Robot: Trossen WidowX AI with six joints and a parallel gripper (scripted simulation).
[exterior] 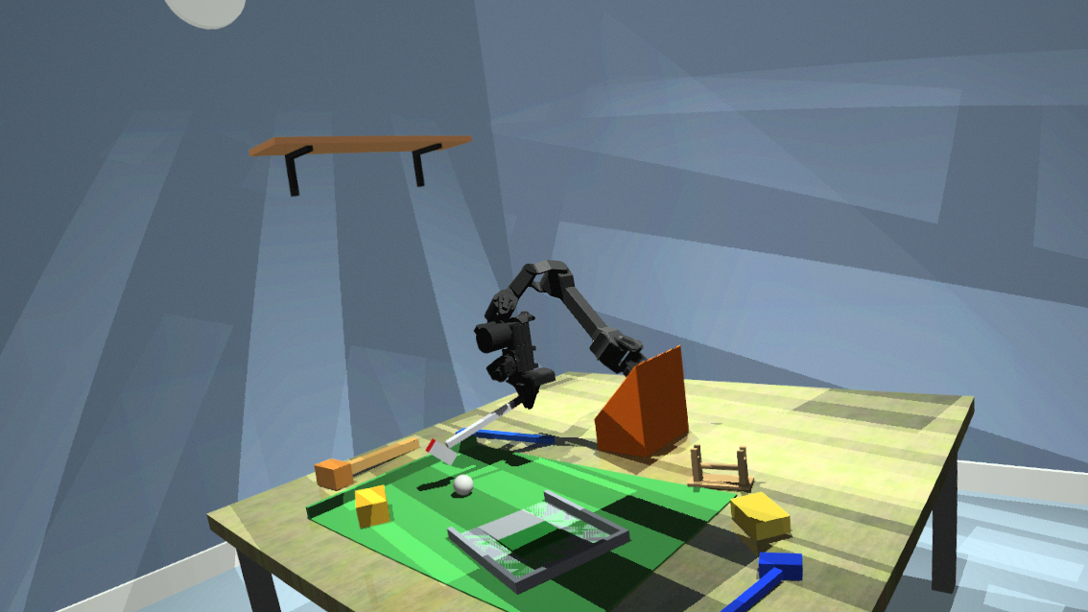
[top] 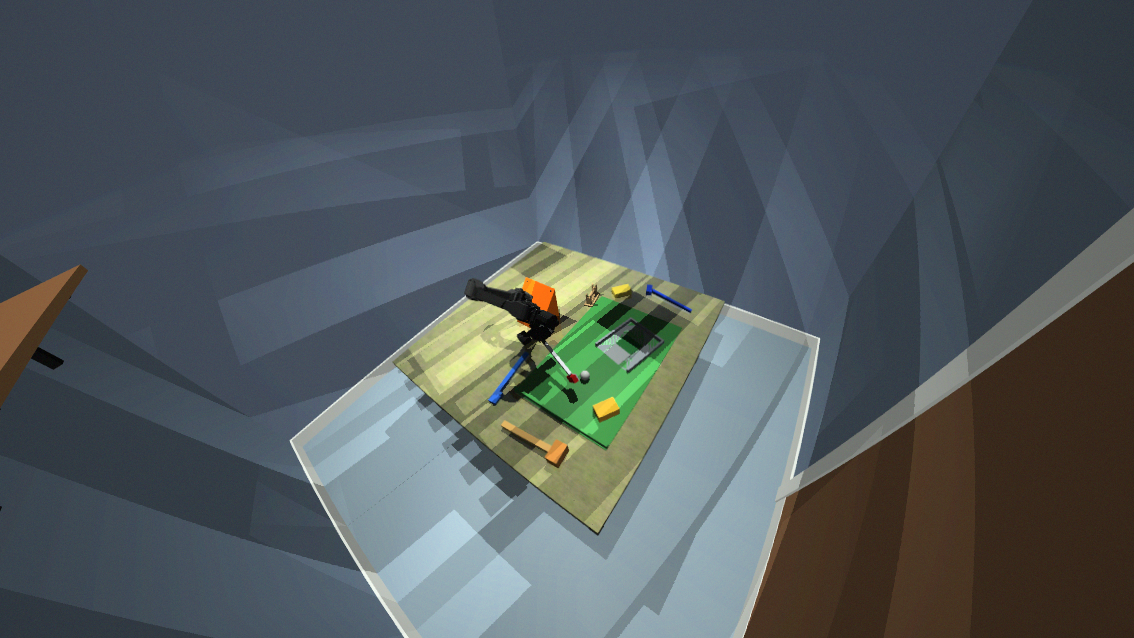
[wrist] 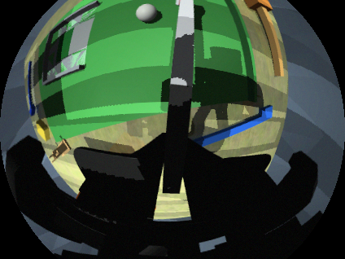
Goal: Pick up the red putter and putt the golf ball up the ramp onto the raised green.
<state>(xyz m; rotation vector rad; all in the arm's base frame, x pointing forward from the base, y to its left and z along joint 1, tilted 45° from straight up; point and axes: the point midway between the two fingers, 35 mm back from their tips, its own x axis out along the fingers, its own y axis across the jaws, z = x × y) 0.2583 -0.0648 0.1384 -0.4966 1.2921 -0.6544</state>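
Putter (top: 561, 363) (exterior: 473, 429) (wrist: 181, 61) gripped in the robot's hand (top: 540, 336) (exterior: 529, 401) (wrist: 172, 138), head raised near the ball (top: 585, 376) (exterior: 462, 484) (wrist: 146, 13) — lining up seems in hand. Next: lower it behind the ball, then stroke toward the ramp (top: 617, 352) (exterior: 508, 522) (wrist: 81, 36).

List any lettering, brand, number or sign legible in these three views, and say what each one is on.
None: no word, label, brand, number or sign can be read in any view.
The golf ball and the orange mallet show no lettering.
Any tiny marking on the black arm would be too small to read.
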